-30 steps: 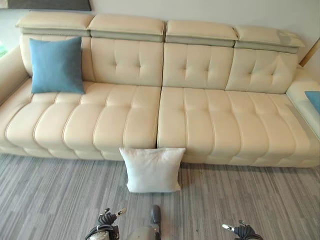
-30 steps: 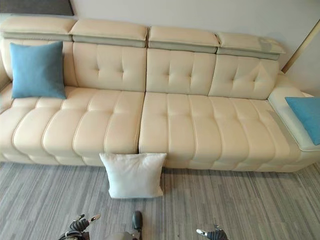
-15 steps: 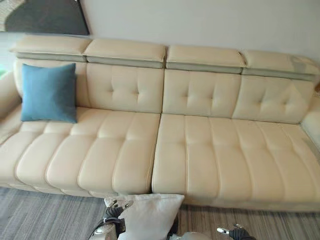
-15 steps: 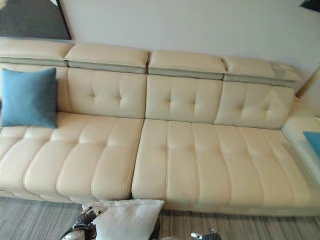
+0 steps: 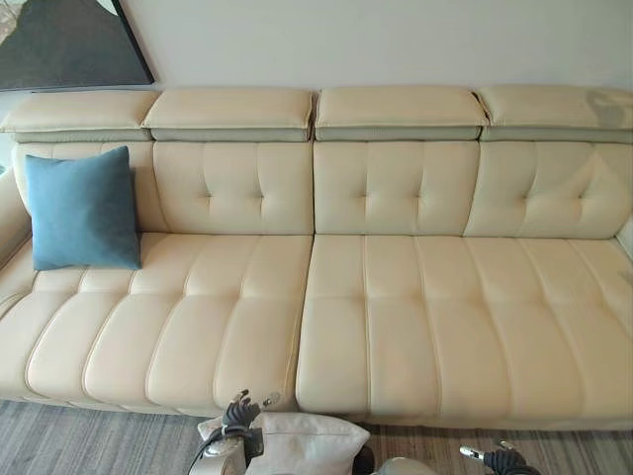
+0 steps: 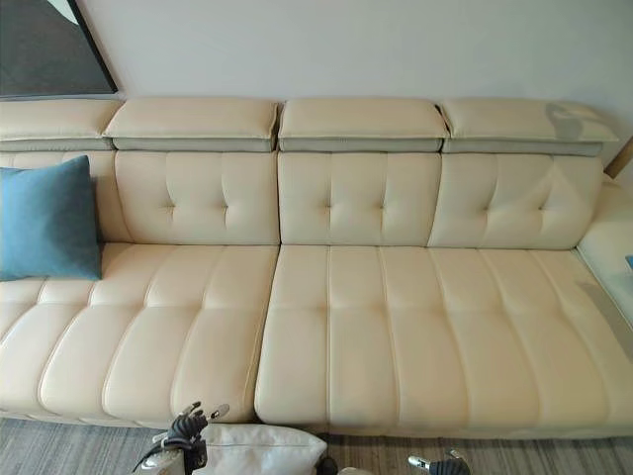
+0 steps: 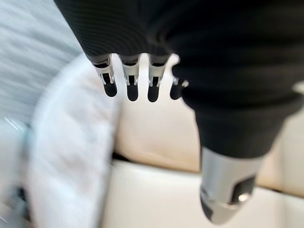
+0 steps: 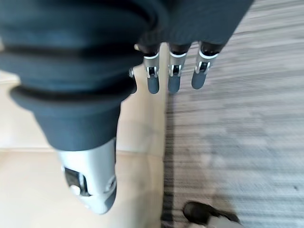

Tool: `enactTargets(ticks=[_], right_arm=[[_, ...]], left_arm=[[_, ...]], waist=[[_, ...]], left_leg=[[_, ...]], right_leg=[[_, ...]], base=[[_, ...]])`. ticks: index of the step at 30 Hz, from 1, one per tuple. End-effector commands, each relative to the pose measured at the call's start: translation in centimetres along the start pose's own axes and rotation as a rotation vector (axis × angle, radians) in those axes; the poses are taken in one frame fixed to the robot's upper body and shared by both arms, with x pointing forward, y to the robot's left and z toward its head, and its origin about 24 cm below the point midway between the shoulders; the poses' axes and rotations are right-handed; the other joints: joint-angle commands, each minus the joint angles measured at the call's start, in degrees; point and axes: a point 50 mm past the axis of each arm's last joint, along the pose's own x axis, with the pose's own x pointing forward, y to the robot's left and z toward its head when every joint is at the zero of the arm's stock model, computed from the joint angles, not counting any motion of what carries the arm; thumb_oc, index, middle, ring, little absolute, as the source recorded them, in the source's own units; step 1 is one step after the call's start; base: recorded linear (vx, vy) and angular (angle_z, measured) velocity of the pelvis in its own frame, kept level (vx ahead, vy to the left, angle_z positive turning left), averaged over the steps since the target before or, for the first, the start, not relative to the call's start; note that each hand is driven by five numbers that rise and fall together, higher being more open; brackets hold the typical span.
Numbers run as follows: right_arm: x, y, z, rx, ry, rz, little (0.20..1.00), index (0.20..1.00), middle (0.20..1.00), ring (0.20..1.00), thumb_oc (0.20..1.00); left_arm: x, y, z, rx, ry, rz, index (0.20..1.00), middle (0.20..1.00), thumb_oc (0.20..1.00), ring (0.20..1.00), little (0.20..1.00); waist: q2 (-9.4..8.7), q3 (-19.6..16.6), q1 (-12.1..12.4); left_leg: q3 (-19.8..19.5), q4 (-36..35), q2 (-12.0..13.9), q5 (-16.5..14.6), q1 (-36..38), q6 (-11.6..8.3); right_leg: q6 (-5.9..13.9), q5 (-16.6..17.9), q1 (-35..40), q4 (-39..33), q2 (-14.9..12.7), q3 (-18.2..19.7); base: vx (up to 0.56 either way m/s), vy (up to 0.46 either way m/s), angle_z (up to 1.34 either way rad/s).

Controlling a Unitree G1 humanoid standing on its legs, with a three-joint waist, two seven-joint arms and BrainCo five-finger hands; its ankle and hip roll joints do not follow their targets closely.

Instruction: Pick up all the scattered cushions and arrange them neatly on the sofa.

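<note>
Head-camera view of the cream tufted leather sofa (image 5: pixel 396 297) with four raised headrests, seen square-on.

Progress: one square blue fabric cushion (image 5: pixel 82 210) stands upright against the backrest at about 9 o'clock in the left eye view, at the sofa's left end beside the armrest; it appears placed. The remaining seats are bare. One white, softly stuffed square fabric cushion (image 5: pixel 307 443) is not yet on the sofa: it lies at about 6 o'clock, on the grey striped carpet floor (image 5: pixel 89 440) and against the sofa's front edge. Judged from this, the task is partly done, with at least this cushion left to lift and set on the seat.

Hands: the left hand (image 5: pixel 237 416) shows at 6 o'clock, at the white cushion's top left corner. In its wrist view the fingers (image 7: pixel 131 85) hang straight and spread, open and holding nothing, with the cushion just beyond them; whether they touch it cannot be told. The right hand (image 5: pixel 499 459) sits at about 5 o'clock, clear of the cushion, its fingers (image 8: pixel 173 78) likewise straight and holding nothing, above the carpet beside the sofa's base.

Object appearance: the white cushion looks plump and yielding, with a faintly textured weave. A dark framed picture (image 5: pixel 64 45) hangs at 10 o'clock.
</note>
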Motion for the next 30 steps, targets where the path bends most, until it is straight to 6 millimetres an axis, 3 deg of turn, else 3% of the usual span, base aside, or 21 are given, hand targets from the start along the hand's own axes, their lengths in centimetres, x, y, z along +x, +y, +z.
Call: enactTargets(ticks=[1, 3, 5, 6, 7, 9, 11, 14, 15, 16, 17, 19, 20, 21, 22, 27, 30], right_arm=[[0.1, 2.7, 3.6, -0.103, -0.097, 0.063, 1.000, 1.000, 1.000, 1.000, 1.000], [0.0, 3.2, 4.2, -0.118, -0.116, 0.076, 1.000, 1.000, 1.000, 1.000, 1.000], [0.0, 3.6, 3.6, -0.128, -0.102, 0.094, 1.000, 1.000, 1.000, 1.000, 1.000], [0.0, 3.8, 3.3, -0.139, -0.092, 0.099, 1.000, 1.000, 1.000, 1.000, 1.000], [0.1, 3.6, 2.6, -0.141, -0.055, 0.087, 1.000, 1.000, 1.000, 1.000, 1.000], [0.3, 3.3, 2.7, -0.104, -0.031, 0.069, 1.000, 1.000, 1.000, 1.000, 1.000], [0.3, 3.4, 4.3, -0.070, -0.066, 0.057, 1.000, 1.000, 1.000, 1.000, 1.000], [0.2, 3.8, 7.8, -0.040, -0.156, 0.042, 1.000, 1.000, 1.000, 1.000, 1.000], [0.0, 3.8, 10.2, -0.032, -0.232, 0.030, 1.000, 1.000, 1.000, 1.000, 1.000], [0.0, 3.8, 10.3, -0.031, -0.233, 0.030, 1.000, 1.000, 1.000, 1.000, 1.000], [-0.3, 3.9, 11.8, -0.030, -0.276, 0.023, 1.000, 1.000, 1.000, 1.000, 1.000], [-1.3, 3.4, 16.9, -0.023, -0.416, -0.017, 1.000, 1.000, 1.000, 1.000, 1.000], [-1.3, 3.4, 16.9, -0.023, -0.416, -0.017, 1.000, 1.000, 1.000, 1.000, 1.000], [-2.7, 2.5, 21.5, 0.003, -0.539, -0.067, 1.000, 1.000, 1.000, 1.000, 1.000], [-2.7, 2.5, 21.6, 0.004, -0.540, -0.067, 1.000, 1.000, 1.000, 1.000, 1.000], [-6.1, 0.8, 28.7, 0.053, -0.736, -0.134, 1.000, 1.000, 1.000, 1.000, 1.000], [-6.4, 0.7, 29.3, 0.055, -0.751, -0.141, 1.000, 1.000, 1.000, 1.000, 1.000]], left_arm=[[0.5, 2.4, 5.3, -0.002, -0.175, 0.060, 1.000, 1.000, 1.000, 1.000, 1.000], [0.6, 3.3, 5.0, -0.007, -0.157, 0.087, 1.000, 1.000, 1.000, 1.000, 1.000], [0.8, 4.2, 3.2, 0.006, -0.080, 0.118, 1.000, 1.000, 1.000, 1.000, 1.000], [0.7, 5.1, 1.8, -0.016, -0.023, 0.153, 1.000, 1.000, 1.000, 1.000, 1.000], [0.6, 5.7, -0.3, -0.016, 0.068, 0.178, 1.000, 1.000, 1.000, 1.000, 1.000], [0.4, 6.1, -2.1, -0.046, 0.149, 0.210, 1.000, 1.000, 1.000, 1.000, 1.000], [0.6, 6.2, -1.4, -0.068, 0.141, 0.229, 1.000, 1.000, 1.000, 1.000, 1.000], [1.1, 5.9, 1.3, -0.077, 0.070, 0.256, 1.000, 1.000, 1.000, 1.000, 1.000], [1.4, 5.6, 3.6, -0.073, 0.001, 0.262, 1.000, 1.000, 1.000, 1.000, 1.000], [1.4, 5.6, 3.7, -0.074, 0.000, 0.262, 1.000, 1.000, 1.000, 1.000, 1.000], [1.5, 5.6, 5.1, -0.062, -0.041, 0.271, 1.000, 1.000, 1.000, 1.000, 1.000], [1.6, 5.7, 10.1, -0.038, -0.174, 0.303, 1.000, 1.000, 1.000, 1.000, 1.000], [1.6, 5.7, 10.1, -0.038, -0.174, 0.303, 1.000, 1.000, 1.000, 1.000, 1.000], [1.2, 6.0, 13.9, -0.015, -0.265, 0.342, 1.000, 1.000, 1.000, 1.000, 1.000], [1.2, 6.0, 14.0, -0.015, -0.266, 0.342, 1.000, 1.000, 1.000, 1.000, 1.000], [-0.6, 7.0, 21.3, 0.030, -0.462, 0.421, 1.000, 1.000, 1.000, 1.000, 1.000], [-0.9, 7.2, 22.0, 0.035, -0.478, 0.428, 1.000, 1.000, 1.000, 1.000, 1.000]], waist=[[-2.96, 2.41, 1.23], [-2.75, 2.75, 1.50], [-2.84, 1.57, 1.95], [-3.75, 0.69, 3.31], [-3.82, 0.57, 3.11], [-3.34, 2.37, 2.97], [-2.82, 4.81, 2.73], [-1.89, 9.05, 3.14], [-1.53, 11.72, 3.50], [-1.53, 11.60, 3.46], [-1.36, 12.31, 3.53], [-0.96, 12.90, 3.61], [-0.96, 12.88, 3.62], [-1.01, 13.66, 3.57], [-1.03, 13.59, 3.59], [-1.65, 14.93, 3.20], [-1.69, 15.01, 3.14]], left_leg=[[1.86, -2.68, -1.44, -0.81, -0.86, -0.48], [2.63, -2.68, -1.32, -0.43, -2.14, -0.17], [3.81, -2.68, -1.47, -0.84, -2.93, -0.37], [5.74, -2.68, -1.50, -0.87, -3.69, -0.99], [5.90, -2.68, -1.32, -0.55, -3.67, -1.17], [5.58, -2.68, -1.24, 0.13, -4.18, -1.19], [4.54, -2.68, -1.38, 1.19, -7.12, -1.09], [3.51, -2.22, -1.51, 3.41, -12.40, -0.62], [2.52, 2.96, -1.56, 2.18, -18.08, -0.71], [2.51, 3.11, -1.58, 2.23, -18.41, -0.66], [2.24, 5.06, -1.63, 2.05, -21.67, -0.70], [1.33, 9.37, -1.83, 1.97, -31.63, -0.62], [1.33, 9.39, -1.83, 1.97, -31.66, -0.62], [1.12, 11.68, -1.55, 2.00, -37.37, -0.70], [1.14, 11.79, -1.55, 1.97, -37.58, -0.69], [1.36, 13.06, -1.04, 2.33, -43.90, -1.29], [1.33, 13.18, -1.02, 2.31, -44.38, -1.34]], right_leg=[[8.41, 4.75, 0.78, -9.71, -8.84, 4.59], [7.56, 2.82, 0.95, -6.37, -7.76, 2.91], [5.89, -2.21, 3.97, -3.73, -5.60, 1.23], [6.15, -1.22, 4.92, -8.12, -5.43, -3.36], [6.03, -1.45, 4.65, -9.71, -5.04, -2.01], [6.00, -1.28, 4.07, -9.71, -5.34, -2.45], [5.68, -0.79, 1.30, -9.71, -5.49, -2.51], [4.93, -0.35, -5.23, -7.06, -5.99, -2.51], [4.70, -1.02, -9.95, -3.39, -6.73, -2.47], [4.68, -0.95, -10.21, -3.35, -6.77, -2.51], [4.41, -1.17, -13.30, -1.22, -6.99, -2.29], [3.82, -1.99, -23.43, 4.15, -7.83, -1.49], [3.82, -2.00, -23.46, 4.16, -7.83, -1.49], [3.65, -2.20, -29.50, 7.11, -8.23, -0.94], [3.65, -2.23, -29.72, 7.22, -8.25, -0.90], [3.71, -2.38, -36.94, 9.84, -8.23, -0.43], [3.70, -2.41, -37.47, 9.99, -8.27, -0.26]], base=[[-0.19, 0.289, -0.54], [-0.12, 0.197, -0.52], [0.01, 0.096, -0.54], [0.04, -0.015, -0.30], [0.03, -0.032, -0.93], [-0.01, -0.019, -0.87], [-0.16, -0.016, 0.43], [-0.21, -0.005, 0.63], [-0.18, -0.012, 0.02], [-0.15, -0.012, -0.03], [-0.11, 0.009, 0.48], [-0.12, 0.018, 0.33], [-0.07, 0.032, 0.04], [-0.03, 0.022, 0.40], [-0.03, 0.020, 0.38], [0.03, -0.005, 0.06], [0.03, -0.007, -0.01]])
